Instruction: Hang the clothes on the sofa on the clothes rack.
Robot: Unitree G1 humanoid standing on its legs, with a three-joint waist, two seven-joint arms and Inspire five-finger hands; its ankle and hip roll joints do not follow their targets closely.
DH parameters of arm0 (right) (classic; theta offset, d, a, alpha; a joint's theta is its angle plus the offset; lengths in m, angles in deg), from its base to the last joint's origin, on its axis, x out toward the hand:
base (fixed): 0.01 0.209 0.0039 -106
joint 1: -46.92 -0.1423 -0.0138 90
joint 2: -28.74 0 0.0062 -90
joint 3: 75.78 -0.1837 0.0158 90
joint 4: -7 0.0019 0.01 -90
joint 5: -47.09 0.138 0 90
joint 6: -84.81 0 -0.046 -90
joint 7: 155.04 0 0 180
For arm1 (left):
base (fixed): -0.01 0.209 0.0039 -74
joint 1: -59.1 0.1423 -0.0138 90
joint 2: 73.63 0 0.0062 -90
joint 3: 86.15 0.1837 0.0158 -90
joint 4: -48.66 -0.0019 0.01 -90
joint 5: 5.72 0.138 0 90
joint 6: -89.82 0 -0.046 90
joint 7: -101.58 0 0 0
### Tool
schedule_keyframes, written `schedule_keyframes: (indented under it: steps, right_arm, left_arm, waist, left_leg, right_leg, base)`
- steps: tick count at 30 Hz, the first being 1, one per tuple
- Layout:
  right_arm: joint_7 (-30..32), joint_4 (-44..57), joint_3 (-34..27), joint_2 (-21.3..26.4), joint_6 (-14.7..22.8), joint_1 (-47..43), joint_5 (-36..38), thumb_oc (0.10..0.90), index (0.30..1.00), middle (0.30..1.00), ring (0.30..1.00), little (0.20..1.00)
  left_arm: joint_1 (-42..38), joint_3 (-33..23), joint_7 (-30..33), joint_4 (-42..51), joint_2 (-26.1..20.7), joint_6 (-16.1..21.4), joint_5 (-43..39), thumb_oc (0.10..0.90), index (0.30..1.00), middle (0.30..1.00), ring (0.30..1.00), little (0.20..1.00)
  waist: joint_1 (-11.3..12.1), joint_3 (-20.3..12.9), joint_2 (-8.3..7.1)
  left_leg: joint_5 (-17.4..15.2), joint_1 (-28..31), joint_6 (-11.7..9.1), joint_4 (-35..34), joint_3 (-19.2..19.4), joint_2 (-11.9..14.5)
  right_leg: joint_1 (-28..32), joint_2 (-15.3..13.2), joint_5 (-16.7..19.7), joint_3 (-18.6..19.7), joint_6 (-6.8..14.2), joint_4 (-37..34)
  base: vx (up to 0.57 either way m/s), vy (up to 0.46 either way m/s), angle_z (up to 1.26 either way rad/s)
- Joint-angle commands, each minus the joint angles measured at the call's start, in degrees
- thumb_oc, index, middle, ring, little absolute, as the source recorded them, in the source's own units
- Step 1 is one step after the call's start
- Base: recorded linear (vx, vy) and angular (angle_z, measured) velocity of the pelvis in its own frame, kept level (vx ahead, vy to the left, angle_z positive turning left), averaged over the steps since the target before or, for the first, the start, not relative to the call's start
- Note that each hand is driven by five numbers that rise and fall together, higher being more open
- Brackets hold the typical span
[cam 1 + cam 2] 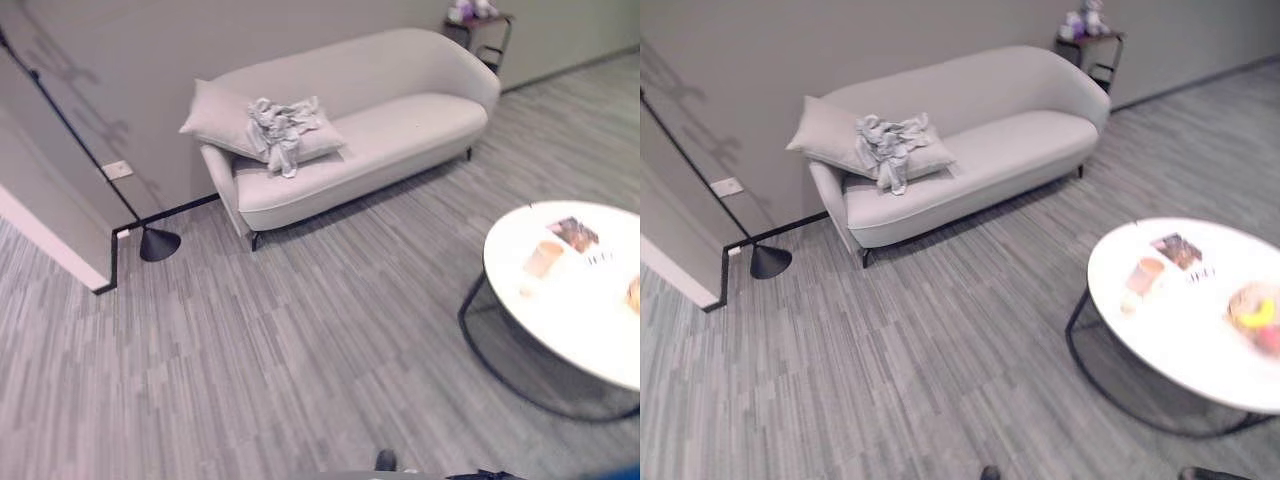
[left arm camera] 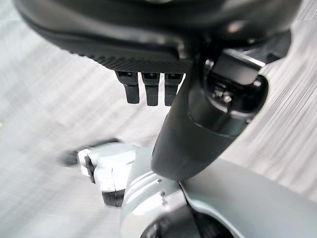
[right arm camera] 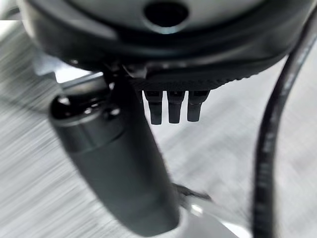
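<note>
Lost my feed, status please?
Left hand and right hand open, holding nothing. Grey clothes bunched on pillow on sofa. Round table on the right.

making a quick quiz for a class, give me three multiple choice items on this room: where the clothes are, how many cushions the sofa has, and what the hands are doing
1. Where do the crumpled clothes lie?
A. on the round table
B. on the cushions at the sofa's left end
C. on the floor by the lamp base

2. How many cushions show on the sofa?
A. two
B. three
C. four

3. What state are the left hand and right hand in?
A. both pinch cloth
B. one holds a hanger
C. both open and holding nothing

Answers:
1 B, the grey heap sits on the cushions, far from the white round table.
2 A, two cushions lie at that end.
3 C, each wrist view shows straight fingers above bare floor.
</note>
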Motion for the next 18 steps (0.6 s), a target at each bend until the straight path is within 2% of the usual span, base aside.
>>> schedule_keyframes:
  steps: [1,2,3,4,6,7,8,9,10,11,12,13,14,15,17,18]
  right_arm:
    - [4.67,-3.32,3.64,-0.48,0.57,-5.53,-14.19,0.8,0.9,0.9,0.9,0.9]
    - [4.44,-1.67,5.25,0.35,0.52,-7.81,-15.98,0.8,0.9,0.9,0.9,0.9]
    - [4.79,0.03,6.4,2.12,1.53,-10.19,-16.93,0.8,0.9,0.9,0.9,0.9]
    - [5.31,1.73,7.15,3.96,2.68,-12.05,-18.2,0.8,0.9,0.9,0.9,0.9]
    - [5.36,2.84,6.96,5.35,3.59,-12.04,-19.04,0.8,0.9,0.9,0.9,0.9]
    - [5.35,2.86,6.96,5.37,3.58,-12.03,-19.04,0.8,0.9,0.9,0.9,0.9]
    - [5.41,3.65,6.42,5.97,3.85,-11.63,-19.02,0.8,0.9,0.9,0.9,0.9]
    - [5.93,4.06,5.64,6.15,4.17,-10.82,-18.77,0.8,0.9,0.9,0.9,0.9]
    - [6.73,3.62,1.38,6.38,4.4,-8.0,-15.97,0.8,0.9,0.9,0.9,0.9]
    - [6.58,3.34,-0.1,6.61,4.48,-7.0,-14.54,0.8,0.9,0.9,0.9,0.9]
    - [7.82,-1.07,0.36,3.26,2.43,-14.61,-11.3,0.8,0.9,0.9,0.9,0.9]
    - [8.88,-1.4,1.23,-0.66,2.12,-16.65,-9.81,0.8,0.9,0.9,0.9,0.9]
    - [10.02,-3.31,2.27,-5.63,2.48,-16.98,-8.36,0.8,0.9,0.9,0.9,0.9]
    - [10.28,-2.34,3.73,-8.15,2.89,-15.67,-8.2,0.8,0.9,0.9,0.9,0.9]
    - [12.88,-2.91,4.61,-12.26,2.12,-12.77,-9.53,0.8,0.9,0.9,0.9,0.9]
    - [14.2,-3.83,4.65,-13.97,1.81,-11.89,-9.54,0.8,0.9,0.9,0.9,0.9]
  left_arm:
    - [-3.94,0.64,2.08,5.62,2.72,2.91,-1.56,0.8,0.9,0.9,0.9,0.9]
    - [-3.22,0.04,2.33,6.38,2.02,3.39,-2.45,0.8,0.9,0.9,0.9,0.9]
    - [-3.34,-1.43,2.88,5.19,1.67,3.31,-2.84,0.8,0.9,0.9,0.9,0.9]
    - [-2.94,-3.15,3.2,3.72,1.42,3.63,-3.5,0.8,0.9,0.9,0.9,0.9]
    - [-1.99,-5.56,2.31,1.66,1.88,3.29,-4.06,0.8,0.9,0.9,0.9,0.9]
    - [-2.0,-5.55,2.31,1.64,1.9,3.29,-4.06,0.8,0.9,0.9,0.9,0.9]
    - [-1.05,-6.62,2.08,0.53,2.06,3.2,-4.18,0.8,0.9,0.9,0.9,0.9]
    - [-0.52,-7.43,1.86,-0.22,2.19,3.05,-4.6,0.8,0.9,0.9,0.9,0.9]
    - [0.89,-10.71,1.73,-2.27,2.39,2.37,-7.91,0.8,0.9,0.9,0.9,0.9]
    - [1.29,-11.68,1.61,-2.73,2.07,2.21,-9.36,0.8,0.9,0.9,0.9,0.9]
    - [1.58,-9.93,1.91,-4.26,1.81,1.18,-8.91,0.8,0.9,0.9,0.9,0.9]
    - [1.75,-8.92,2.52,-3.83,2.2,0.83,-8.2,0.8,0.9,0.9,0.9,0.9]
    - [2.65,-8.2,3.15,-4.43,2.69,0.12,-8.06,0.8,0.9,0.9,0.9,0.9]
    - [2.98,-7.44,3.58,-4.5,2.78,0.14,-8.08,0.8,0.9,0.9,0.9,0.9]
    - [4.17,-6.82,4.74,-5.07,3.2,-0.29,-7.79,0.8,0.9,0.9,0.9,0.9]
    - [4.42,-6.44,5.4,-4.99,3.13,-0.29,-7.85,0.8,0.9,0.9,0.9,0.9]
  waist:
    - [4.47,6.92,-1.61]
    - [6.1,7.16,-2.05]
    - [7.33,7.53,-2.25]
    - [8.83,7.57,-2.37]
    - [11.01,7.16,-1.39]
    - [10.99,7.1,-1.42]
    - [11.97,6.9,-0.74]
    - [12.52,6.96,-0.63]
    - [13.77,7.1,-1.01]
    - [14.16,7.2,-1.42]
    - [16.25,6.81,-1.75]
    - [17.17,6.72,-1.42]
    - [18.45,5.65,-1.34]
    - [18.53,5.24,-1.15]
    - [18.39,3.25,-3.0]
    - [18.24,2.45,-4.15]
  left_leg:
    - [2.67,-7.94,5.63,-6.61,4.04,-3.08]
    - [0.31,-10.08,5.54,-6.87,4.22,-5.85]
    - [-2.33,-12.03,5.82,-10.3,6.31,-8.53]
    - [-2.91,-12.89,6.3,-16.55,7.44,-12.72]
    - [3.01,-15.79,7.28,-26.68,5.85,-18.72]
    - [3.33,-15.73,7.28,-27.06,5.83,-18.75]
    - [7.22,-17.45,7.0,-31.9,4.72,-20.5]
    - [8.93,-19.37,6.51,-34.36,4.38,-21.28]
    - [10.97,-24.82,5.55,-35.98,3.88,-22.1]
    - [11.72,-25.66,5.27,-35.75,3.8,-22.08]
    - [12.45,-26.0,5.45,-35.01,2.54,-22.96]
    - [13.74,-27.12,5.56,-34.02,2.96,-22.03]
    - [13.65,-25.05,6.69,-33.8,2.67,-21.65]
    - [14.04,-24.68,7.43,-33.01,2.62,-20.99]
    - [12.52,-23.75,8.93,-31.25,2.46,-21.55]
    - [11.61,-22.35,9.66,-30.96,2.65,-22.49]
  right_leg:
    - [1.31,-10.03,4.55,3.1,10.75,-4.44]
    - [2.59,-10.08,3.58,3.1,10.75,-4.44]
    - [3.7,-9.77,2.32,2.69,10.89,-4.44]
    - [4.79,-9.17,1.4,3.08,11.23,-4.44]
    - [7.55,-5.95,-0.47,4.65,10.91,-4.44]
    - [7.45,-5.98,-0.41,4.63,10.91,-4.44]
    - [9.06,-3.95,-1.87,6.26,10.43,-4.44]
    - [10.45,-2.99,-3.17,7.33,9.95,-4.44]
    - [13.83,-1.51,-6.18,10.44,8.88,-4.44]
    - [14.89,-1.7,-6.78,11.82,8.59,-4.44]
    - [17.32,-2.01,-7.96,12.09,8.29,-4.44]
    - [18.25,-2.01,-8.35,12.89,8.15,-4.44]
    - [20.11,-2.55,-9.37,14.05,8.69,-4.12]
    - [20.57,-2.77,-10.05,14.7,8.77,-3.27]
    - [20.8,-5.12,-10.82,14.49,10.17,-0.1]
    - [20.29,-6.69,-9.23,13.84,11.4,3.06]
  base:
    - [0.36,-0.213,0.47]
    - [0.33,-0.053,0.33]
    - [0.43,-0.032,-0.13]
    - [0.46,-0.021,-0.5]
    - [0.36,-0.004,-0.36]
    - [0.28,-0.016,-0.03]
    - [0.28,-0.03,-0.23]
    - [0.61,-0.029,-0.4]
    - [0.58,-0.012,-0.5]
    - [0.66,0.025,-0.48]
    - [0.46,0.075,-0.86]
    - [0.57,0.165,-1.06]
    - [0.45,0.204,-1.22]
    - [0.48,0.247,-0.77]
    - [0.44,0.237,-0.64]
    - [0.46,0.26,-0.47]
